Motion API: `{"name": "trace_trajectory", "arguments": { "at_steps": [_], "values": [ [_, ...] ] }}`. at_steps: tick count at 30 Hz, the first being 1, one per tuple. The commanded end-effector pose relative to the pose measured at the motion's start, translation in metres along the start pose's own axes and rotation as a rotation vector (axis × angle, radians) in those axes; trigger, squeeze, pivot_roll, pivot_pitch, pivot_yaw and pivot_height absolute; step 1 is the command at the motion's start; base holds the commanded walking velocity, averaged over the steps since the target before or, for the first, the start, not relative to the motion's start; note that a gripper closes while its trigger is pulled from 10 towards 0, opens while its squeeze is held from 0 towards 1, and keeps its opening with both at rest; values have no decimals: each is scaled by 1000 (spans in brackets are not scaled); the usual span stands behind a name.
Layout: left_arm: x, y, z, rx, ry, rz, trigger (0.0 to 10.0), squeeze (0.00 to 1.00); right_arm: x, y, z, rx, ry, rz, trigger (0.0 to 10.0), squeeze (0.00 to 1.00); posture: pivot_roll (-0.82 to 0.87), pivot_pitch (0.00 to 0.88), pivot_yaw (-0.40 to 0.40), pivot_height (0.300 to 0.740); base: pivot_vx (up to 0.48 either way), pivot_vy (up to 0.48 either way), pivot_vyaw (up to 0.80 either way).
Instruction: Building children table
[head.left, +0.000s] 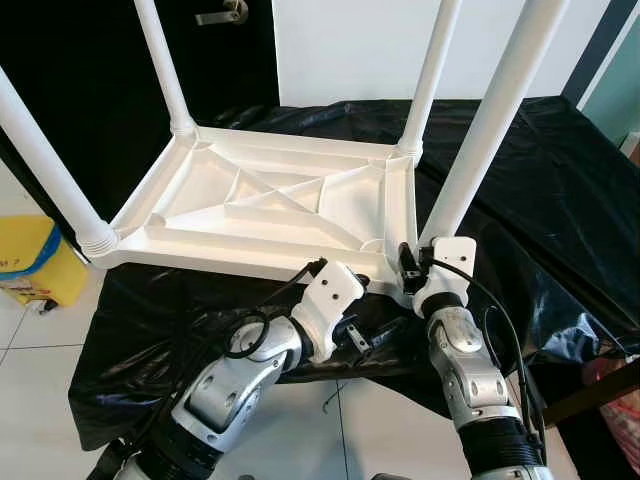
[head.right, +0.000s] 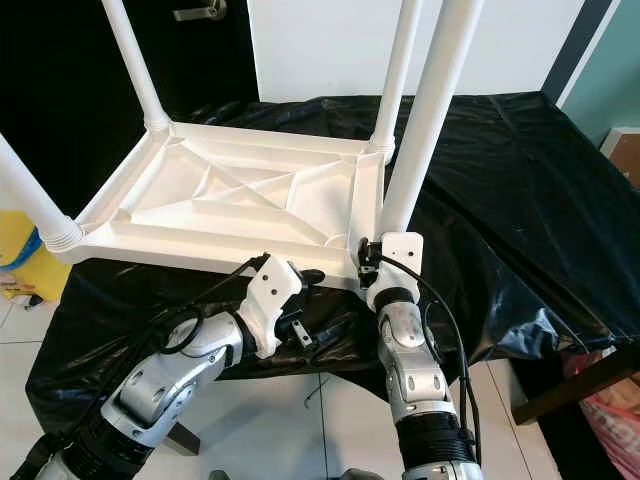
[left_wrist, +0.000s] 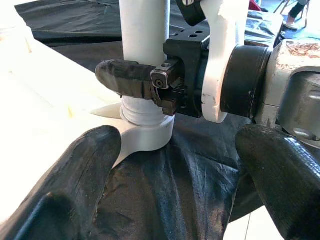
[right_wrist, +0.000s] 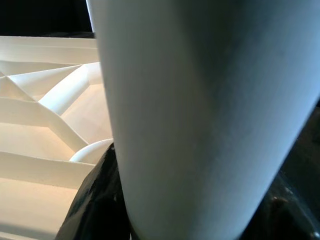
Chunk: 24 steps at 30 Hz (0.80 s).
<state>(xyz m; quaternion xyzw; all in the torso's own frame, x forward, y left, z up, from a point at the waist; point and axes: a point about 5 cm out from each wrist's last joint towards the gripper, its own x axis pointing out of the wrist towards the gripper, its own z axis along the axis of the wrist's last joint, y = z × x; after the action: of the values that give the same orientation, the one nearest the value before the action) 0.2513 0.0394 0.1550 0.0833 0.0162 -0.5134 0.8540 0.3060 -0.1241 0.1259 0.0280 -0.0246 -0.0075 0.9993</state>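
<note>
White plastic children's table (head.left: 270, 200) lies upside down on a tabletop under crinkled glossy black sheeting (head.left: 540, 190). Underside ribbed, with diagonal struts. Four smooth round legs stand upward, tops cut off by the frame. Right end effector (head.left: 412, 262) clamped around the near-right leg (head.left: 480, 140) just above its threaded collar at the corner socket; one black finger (left_wrist: 125, 80) wraps the leg's front. Left end effector (head.left: 352, 318) spread wide, low at the table's near edge beside that corner, gripping nothing. Right wrist view: leg too close, blurred. Yellow object (head.left: 30, 262) on floor, partly cut off.
</note>
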Motion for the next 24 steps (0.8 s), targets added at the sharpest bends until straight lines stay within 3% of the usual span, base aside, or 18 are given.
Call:
{"name": "trace_trajectory", "arguments": {
  "at_steps": [1, 3, 11, 12, 13, 14, 22, 24],
  "values": [
    [0, -6, -2, 0, 4, -83, 10000, 0, -5, 1, -18, 8, 87, -4, 10000, 0, -94, 94, -31, 740, 0, 0, 0],
    [-2, -5, -1, 0, 5, -79, 10000, 0, -8, 8, -17, 4, 89, 23, 10000, 0, -89, 95, -32, 740, 0, 0, 0],
    [-2, -5, -2, 1, 6, -78, 10000, 0, -8, 10, -13, 8, 71, 23, 10000, 35, -86, 94, -34, 740, 0, 0, 0],
    [-2, -5, -2, 0, 5, -77, 10000, 0, -7, 9, -10, 17, 57, 27, 10000, 820, -86, 94, -34, 740, 0, 0, 0],
    [-2, -5, -2, 0, 5, -77, 10000, 0, -7, 9, -10, 17, 57, 27, 10000, 820, -86, 94, -34, 740, 0, 0, 0],
    [-2, -5, -2, 0, 5, -75, 10000, 0, -7, 8, -7, 30, 37, 43, 10000, 1000, -84, 94, -33, 740, 0, 0, 0],
    [-2, -5, -2, 1, 5, -74, 10000, 0, -8, -1, 4, 37, -31, 145, 10000, 1000, -90, 90, -35, 740, 0, 0, 0],
    [-2, -4, -2, 4, 6, -75, 10000, 0, -13, -15, 6, 21, -44, 255, 10000, 1000, -93, 86, -36, 740, 0, 0, 0]
  ]
}}
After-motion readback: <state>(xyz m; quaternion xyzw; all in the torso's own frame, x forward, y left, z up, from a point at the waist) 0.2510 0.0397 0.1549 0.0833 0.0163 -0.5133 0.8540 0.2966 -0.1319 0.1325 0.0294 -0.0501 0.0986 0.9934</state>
